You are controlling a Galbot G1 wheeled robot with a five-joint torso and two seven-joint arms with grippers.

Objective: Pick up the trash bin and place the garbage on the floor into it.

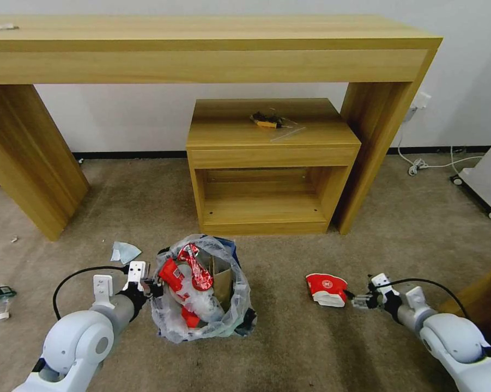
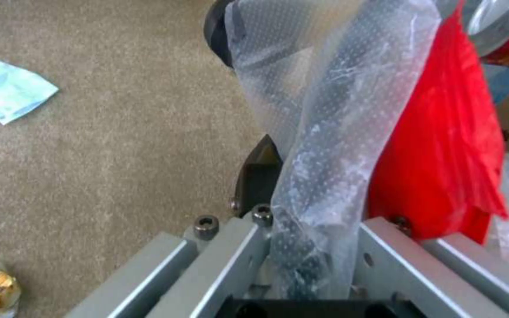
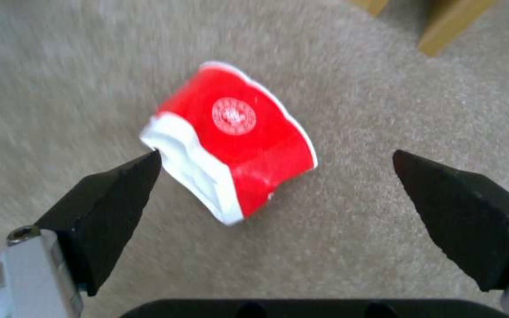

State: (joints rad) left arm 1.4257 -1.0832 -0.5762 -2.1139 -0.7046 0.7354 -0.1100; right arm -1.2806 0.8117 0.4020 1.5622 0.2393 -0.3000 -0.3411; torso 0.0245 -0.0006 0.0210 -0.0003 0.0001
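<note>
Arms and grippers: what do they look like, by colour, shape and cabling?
Both arms have rounded glossy white-grey shells that narrow to dark wrists with silver metal brackets. A black cable loops from each wrist. The left gripper and right gripper are silver-framed; the right's fingertips are black pointed wedges.

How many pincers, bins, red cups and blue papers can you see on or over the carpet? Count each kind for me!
Pincers: 2 (left pincer, right pincer)
Trash bin: 1
Red-and-white cup lying on the carpet: 1
Pale blue paper lying on the carpet: 1
Total: 5
</note>
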